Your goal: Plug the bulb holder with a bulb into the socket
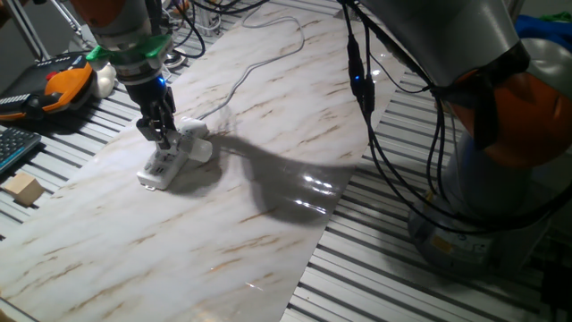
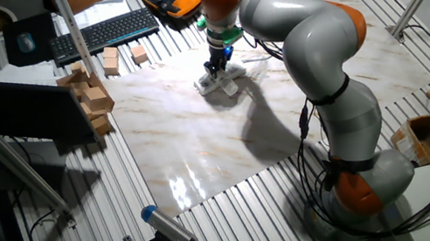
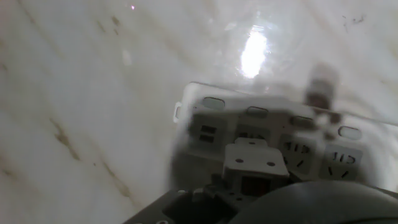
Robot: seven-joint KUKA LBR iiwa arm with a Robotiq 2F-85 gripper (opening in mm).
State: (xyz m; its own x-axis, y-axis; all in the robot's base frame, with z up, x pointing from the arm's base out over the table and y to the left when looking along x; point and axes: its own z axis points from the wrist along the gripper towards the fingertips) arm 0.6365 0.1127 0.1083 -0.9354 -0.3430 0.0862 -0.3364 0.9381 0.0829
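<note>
Your tool [image 1: 162,134] is right down over the long white rectangular power strip [image 1: 159,170], its dark fingers clamped on the small white plastic bulb holder [image 3: 254,169]. In the hand view that holder's red rocker switch faces the camera and the holder sits low over the strip's row of outlets. Just beside the tool, the small white frosted rounded bulb [image 1: 198,148] sticks out sideways from the holder, over the long side of the strip towards your base.

You look to be in the insertion step: holder above the strip, pins meeting or about to meet an outlet. Whether they are seated is hidden from every view, and the hand view is blurred.

Next you want a straight press down into the strip, pins square with the outlet slots. The strip lies loose on the worktop, so an off-axis push could skid or tip it.
</note>
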